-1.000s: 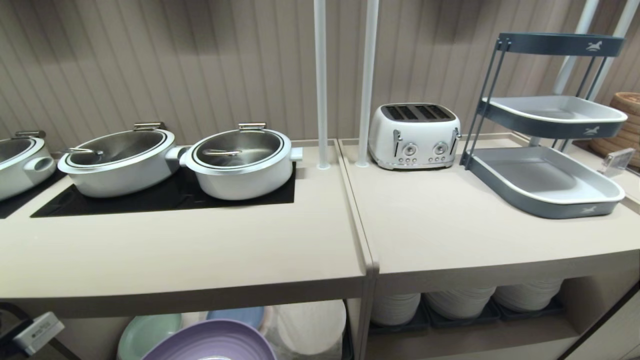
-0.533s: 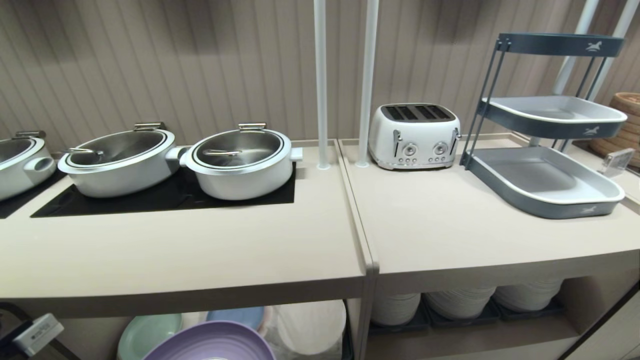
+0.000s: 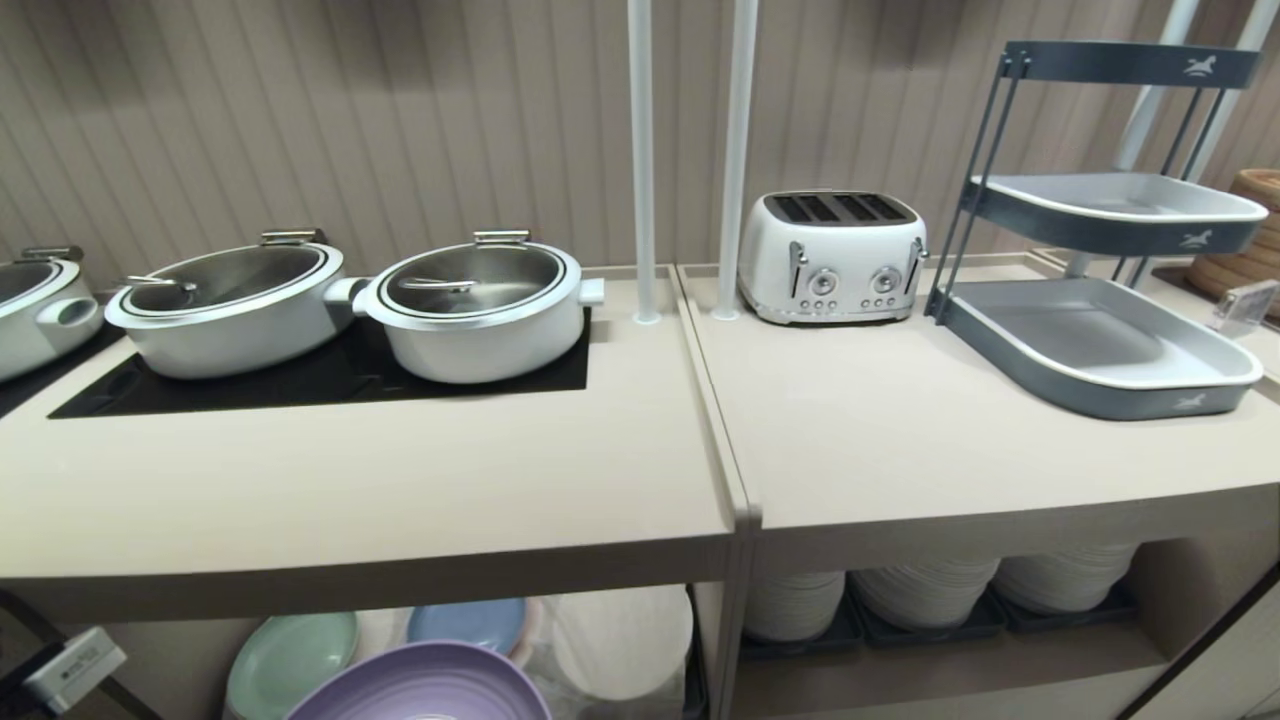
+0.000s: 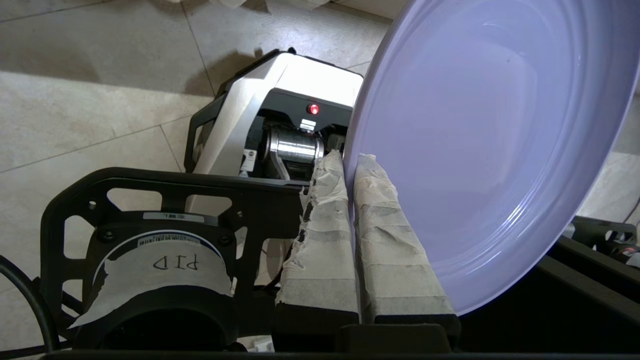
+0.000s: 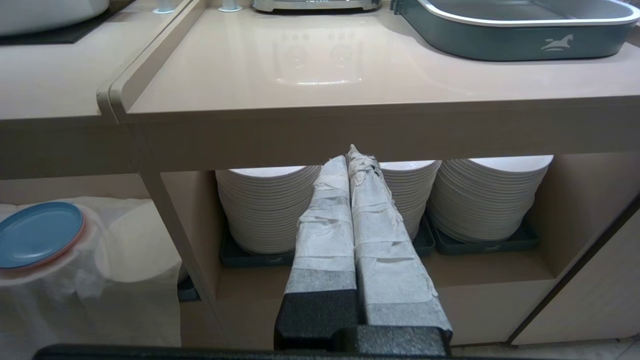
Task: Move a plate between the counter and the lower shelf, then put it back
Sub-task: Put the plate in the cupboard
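1. The left tool (image 4: pixel 350 165) is clamped narrow on the rim of the plate (image 4: pixel 480 145), its taped fingers (image 4: pixel 325 240) pinching the edge.
2. In the head view the plate (image 3: pixel 425 690) sits at the near left, below the surface (image 3: pixel 380 490) and in front of the lower shelf (image 3: pixel 620 640).
3. The right tool (image 5: pixel 352 155) is closed on nothing, near the stacked white plates (image 5: pixel 490 195).
4. A light blue plate (image 3: pixel 468 622) and a mint green plate (image 3: pixel 290 660) lie on the lower shelf.
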You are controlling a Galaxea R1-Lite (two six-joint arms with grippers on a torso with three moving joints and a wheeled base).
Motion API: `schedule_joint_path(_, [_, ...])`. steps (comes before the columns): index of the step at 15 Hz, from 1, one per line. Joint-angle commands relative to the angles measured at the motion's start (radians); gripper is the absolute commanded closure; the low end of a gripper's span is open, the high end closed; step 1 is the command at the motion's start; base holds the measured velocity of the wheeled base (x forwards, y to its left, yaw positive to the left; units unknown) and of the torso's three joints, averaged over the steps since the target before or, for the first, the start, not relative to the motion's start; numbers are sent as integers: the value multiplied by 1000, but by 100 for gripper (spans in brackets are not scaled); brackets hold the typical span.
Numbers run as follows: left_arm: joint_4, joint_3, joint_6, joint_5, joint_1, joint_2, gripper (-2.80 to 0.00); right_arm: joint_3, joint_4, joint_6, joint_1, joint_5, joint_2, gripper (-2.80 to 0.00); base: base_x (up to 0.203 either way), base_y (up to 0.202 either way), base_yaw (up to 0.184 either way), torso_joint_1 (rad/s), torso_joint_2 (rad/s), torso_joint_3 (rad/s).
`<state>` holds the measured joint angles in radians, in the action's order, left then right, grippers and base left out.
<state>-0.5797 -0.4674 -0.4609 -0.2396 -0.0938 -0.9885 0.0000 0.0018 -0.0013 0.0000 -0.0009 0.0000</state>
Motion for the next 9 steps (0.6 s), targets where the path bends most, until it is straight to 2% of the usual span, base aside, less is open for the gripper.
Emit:
schedule_joint_path(1, [-3, 0, -2, -1, 0, -1, 0, 0, 0, 0, 0, 0, 0, 0, 0, 0, 0, -145, 316, 168])
schedule_joint_path(9, [-4, 1, -15, -1, 3, 2, 0, 0, 0, 1, 0, 1, 0, 0, 0, 0, 0, -157, 326, 169])
